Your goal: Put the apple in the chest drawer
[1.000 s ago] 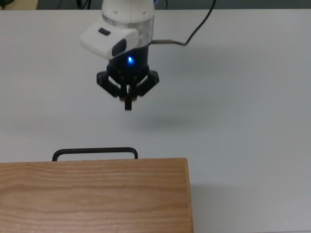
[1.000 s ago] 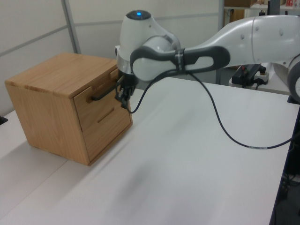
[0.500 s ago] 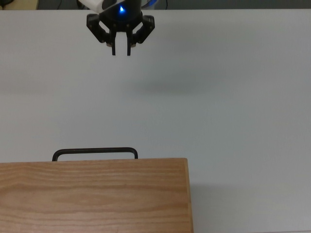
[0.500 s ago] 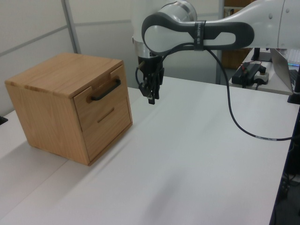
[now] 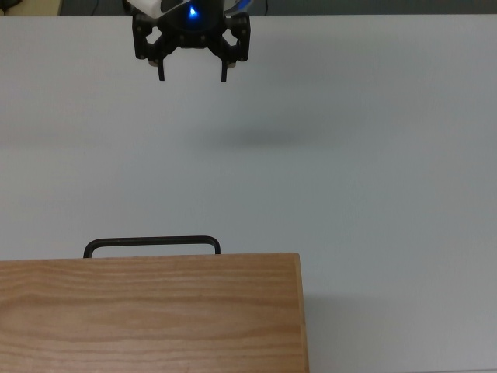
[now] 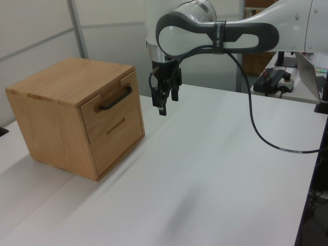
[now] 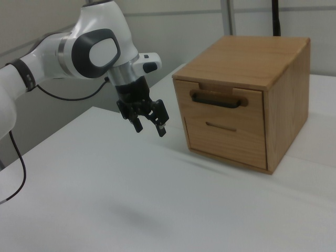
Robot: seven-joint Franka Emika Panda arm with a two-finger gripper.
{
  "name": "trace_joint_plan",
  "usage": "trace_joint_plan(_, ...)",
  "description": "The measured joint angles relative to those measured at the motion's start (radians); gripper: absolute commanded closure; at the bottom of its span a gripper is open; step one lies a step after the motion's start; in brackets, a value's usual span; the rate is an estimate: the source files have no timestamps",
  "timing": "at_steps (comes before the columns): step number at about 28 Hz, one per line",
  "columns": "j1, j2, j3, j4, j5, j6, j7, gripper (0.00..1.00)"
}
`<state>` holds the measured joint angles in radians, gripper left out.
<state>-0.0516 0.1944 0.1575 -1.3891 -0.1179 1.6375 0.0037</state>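
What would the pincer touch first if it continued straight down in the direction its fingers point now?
Probably only the bare white table. The open, empty pincer hangs above it, pointing down, apart from the chest drawer; nothing lies under it in any view.

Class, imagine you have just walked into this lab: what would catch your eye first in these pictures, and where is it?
First, the oak-grain wooden chest on the white table, its top drawer shut behind a black bar handle. Then the white robot arm, whose black gripper hangs open in the air in front of the chest, apart from the handle. No apple shows in any view.
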Motion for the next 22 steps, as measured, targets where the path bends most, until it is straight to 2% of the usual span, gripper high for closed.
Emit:
trace_joint_plan(18, 0.000, 0.002, -0.001, -0.001, 0.004, 0.000, 0.000, 0.00)
trace_joint_plan(22, 0.000, 0.002, -0.001, -0.001, 0.030, -0.009, 0.000, 0.00)
